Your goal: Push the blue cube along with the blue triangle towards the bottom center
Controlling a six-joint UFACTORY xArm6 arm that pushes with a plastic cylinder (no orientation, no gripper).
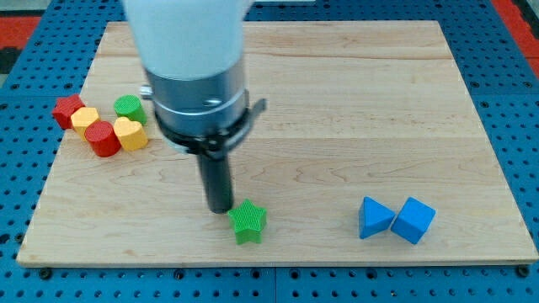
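low on the board, a little left of centre, my tip rests on the wood. it is a plain rod with nothing to open or close, and it clasps nothing. just to its lower right sits the green star, so near that i cannot tell whether the two touch. that star lies between my tip and the two blue pieces.

further along toward the lower right of the frame, the blue triangle and the blue cube sit side by side, touching or nearly so, the triangle on the left, the cube on the right. both are well apart from my tip and close to the bottom edge of the wooden board.

at the left edge of the frame a tight cluster holds five blocks: a red star, a yellow block, a red cylinder, a second yellow block and a green cylinder.

count: two blue, two green, two red, two yellow, eight in all.

my arm comes down from the top of the frame, a wide white body, then a grey collar, then the dark rod standing upright.
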